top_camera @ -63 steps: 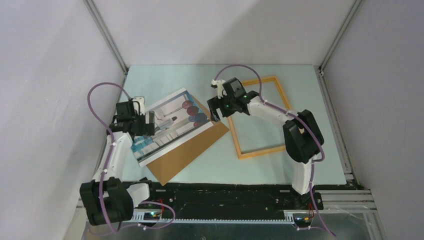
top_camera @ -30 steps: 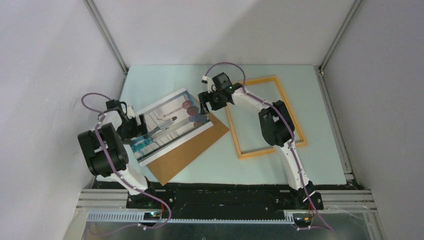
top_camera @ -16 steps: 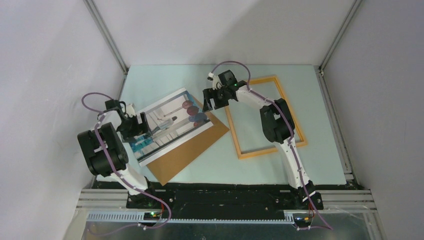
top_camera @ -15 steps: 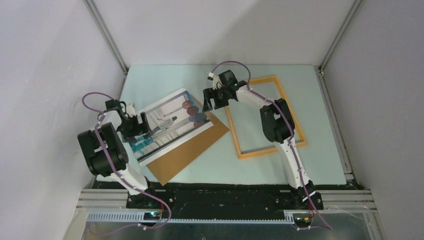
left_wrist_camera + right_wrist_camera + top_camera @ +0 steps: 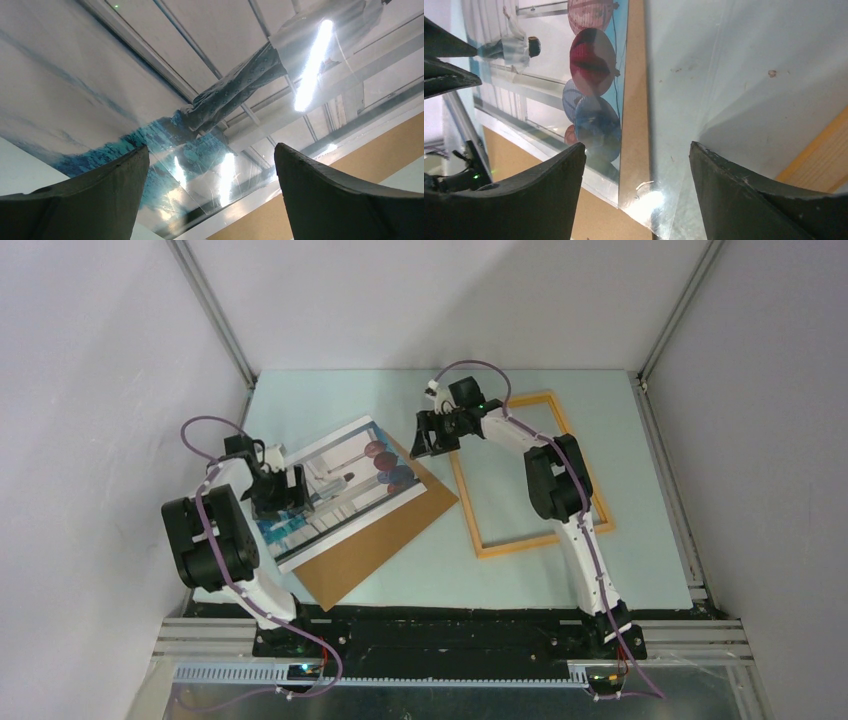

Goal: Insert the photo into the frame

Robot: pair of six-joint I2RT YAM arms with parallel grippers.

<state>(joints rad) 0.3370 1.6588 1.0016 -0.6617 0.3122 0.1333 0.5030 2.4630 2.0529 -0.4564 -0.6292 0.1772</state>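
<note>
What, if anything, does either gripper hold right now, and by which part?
Nothing is held. The left gripper hangs open over the glossy rectangular paper photo; the right gripper hangs open at its far edge, near the orange-yellow wooden frame.

frame partly behind right arm, board mostly under photo

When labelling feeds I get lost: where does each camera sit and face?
Top external: high behind, looking down at table; left arm, right arm show.
Left wrist: above the photo, facing down; left fingers show.
Right wrist: facing down at photo corner, backing board, frame; right fingers show.
Shared: both wrists see the photo.
</note>
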